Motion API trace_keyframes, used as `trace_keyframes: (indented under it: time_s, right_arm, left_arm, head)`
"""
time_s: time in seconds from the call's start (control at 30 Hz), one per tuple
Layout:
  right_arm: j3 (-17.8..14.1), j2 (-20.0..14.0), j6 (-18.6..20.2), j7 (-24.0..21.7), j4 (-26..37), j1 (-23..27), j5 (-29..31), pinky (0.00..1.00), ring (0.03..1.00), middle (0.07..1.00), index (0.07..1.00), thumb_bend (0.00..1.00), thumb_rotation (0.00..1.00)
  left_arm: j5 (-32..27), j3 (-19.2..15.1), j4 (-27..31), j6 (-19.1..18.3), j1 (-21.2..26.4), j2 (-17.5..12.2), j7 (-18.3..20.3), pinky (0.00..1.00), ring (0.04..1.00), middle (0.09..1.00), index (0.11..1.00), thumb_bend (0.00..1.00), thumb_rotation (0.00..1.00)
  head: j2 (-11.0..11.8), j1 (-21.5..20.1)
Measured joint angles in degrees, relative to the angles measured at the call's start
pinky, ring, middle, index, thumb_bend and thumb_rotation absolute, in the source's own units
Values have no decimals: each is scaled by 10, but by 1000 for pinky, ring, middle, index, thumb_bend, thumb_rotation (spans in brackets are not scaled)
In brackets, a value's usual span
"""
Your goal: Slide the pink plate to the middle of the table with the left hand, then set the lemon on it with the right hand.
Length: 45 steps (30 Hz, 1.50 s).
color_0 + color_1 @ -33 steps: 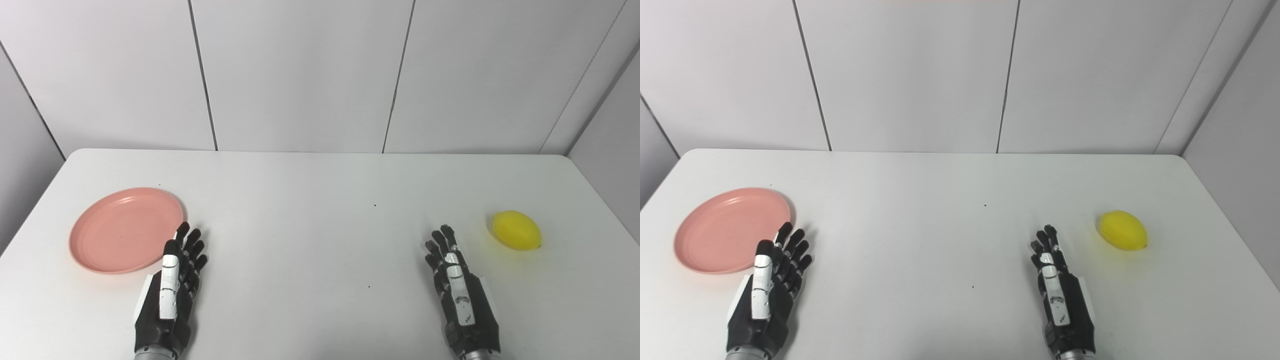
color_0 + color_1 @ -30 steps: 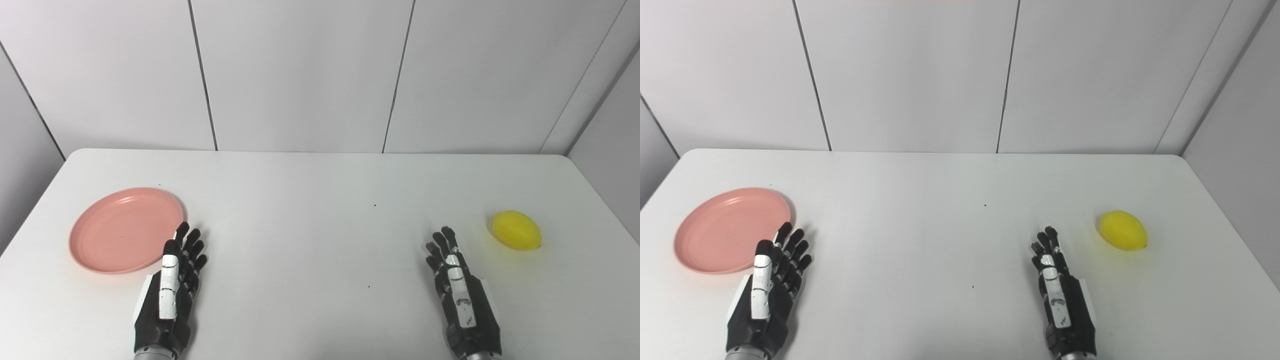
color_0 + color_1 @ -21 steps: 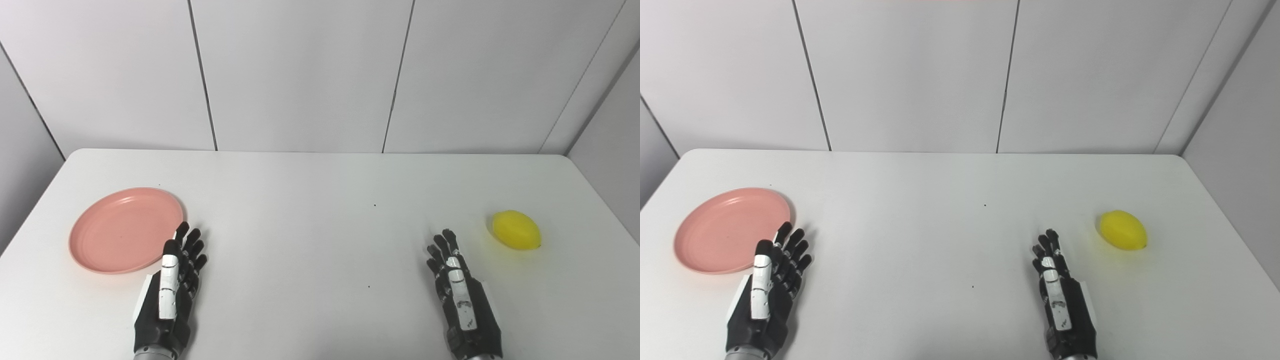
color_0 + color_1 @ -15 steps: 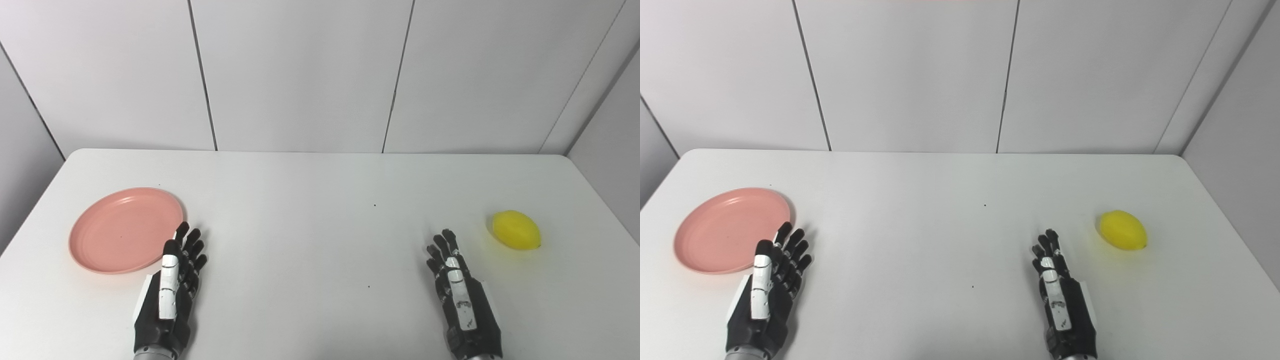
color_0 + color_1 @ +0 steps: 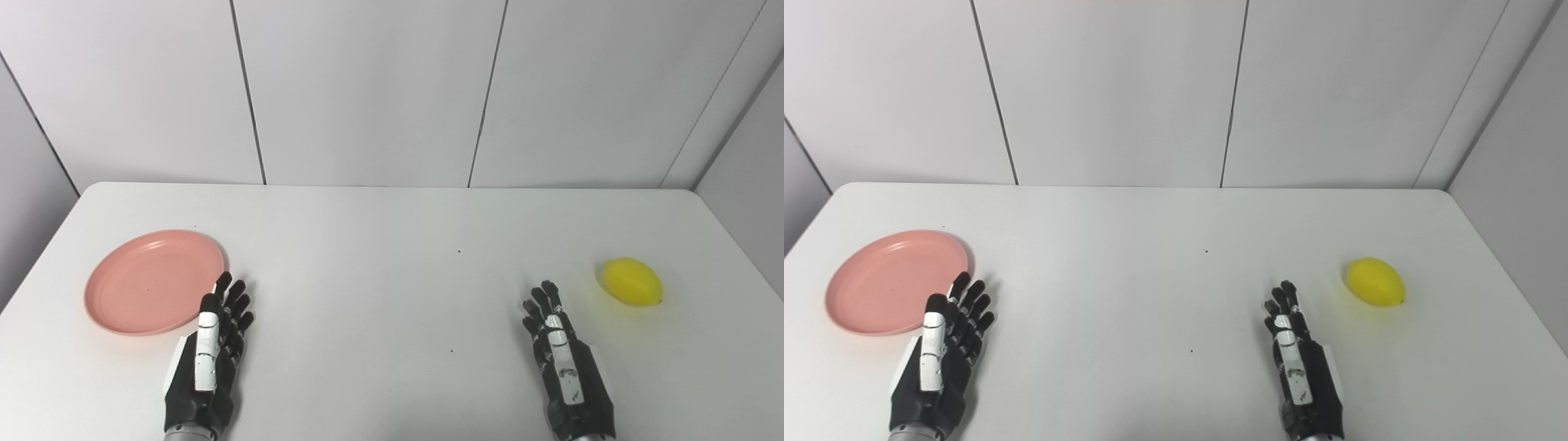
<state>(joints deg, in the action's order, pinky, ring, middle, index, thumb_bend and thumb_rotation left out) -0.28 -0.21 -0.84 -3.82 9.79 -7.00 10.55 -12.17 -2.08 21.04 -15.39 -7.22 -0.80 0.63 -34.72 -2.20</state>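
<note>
A pink plate [image 5: 141, 282] lies flat on the left side of the white table [image 5: 392, 257]. My left hand [image 5: 211, 352] rests open just off the plate's near right rim, fingers stretched forward and holding nothing. A yellow lemon [image 5: 633, 282] sits on the table at the right. To the lemon's near left my right hand [image 5: 563, 361] lies open, its fingertips a short way from the fruit and apart from it.
White wall panels stand behind the table's far edge. A grey side wall [image 5: 747, 184] runs close along the right edge. Between the two hands the tabletop shows only a few tiny dark specks [image 5: 459, 251].
My right hand has drawn back slightly toward me. The left hand, plate and lemon have not moved.
</note>
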Motion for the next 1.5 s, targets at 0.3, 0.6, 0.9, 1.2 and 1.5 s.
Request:
trace_keyframes:
  time_s: [0.3,0.6,0.9,1.2,1.5]
  right_arm:
    - [-6,-13,-1,-22,-13,8,22,1000,996,1000,1000,748,879]
    - [-28,-38,-7,-46,-33,21,57,1000,1000,1000,1000,694,887]
    - [-41,-49,-18,-55,-55,37,68,1000,1000,1000,1000,677,890]
    - [-44,-54,-29,-69,-67,44,71,1000,1000,1000,1000,687,906]
    - [-44,-55,-29,-69,-67,44,76,1000,1000,1000,1000,676,914]
  left_arm:
    - [7,16,-13,8,0,4,-4,1000,1000,981,1000,648,1000]
    - [45,49,-43,53,-1,11,-29,1000,976,959,988,627,1000]
    - [53,66,-81,110,1,15,-44,1000,980,964,989,622,1000]
    - [54,73,-99,138,2,19,-47,1000,984,963,985,623,994]
    - [63,74,-99,138,2,19,-48,1000,978,962,987,621,1000]
  head:
    - [29,67]
    - [50,113]
    - [85,132]
    - [98,145]
    - [92,142]
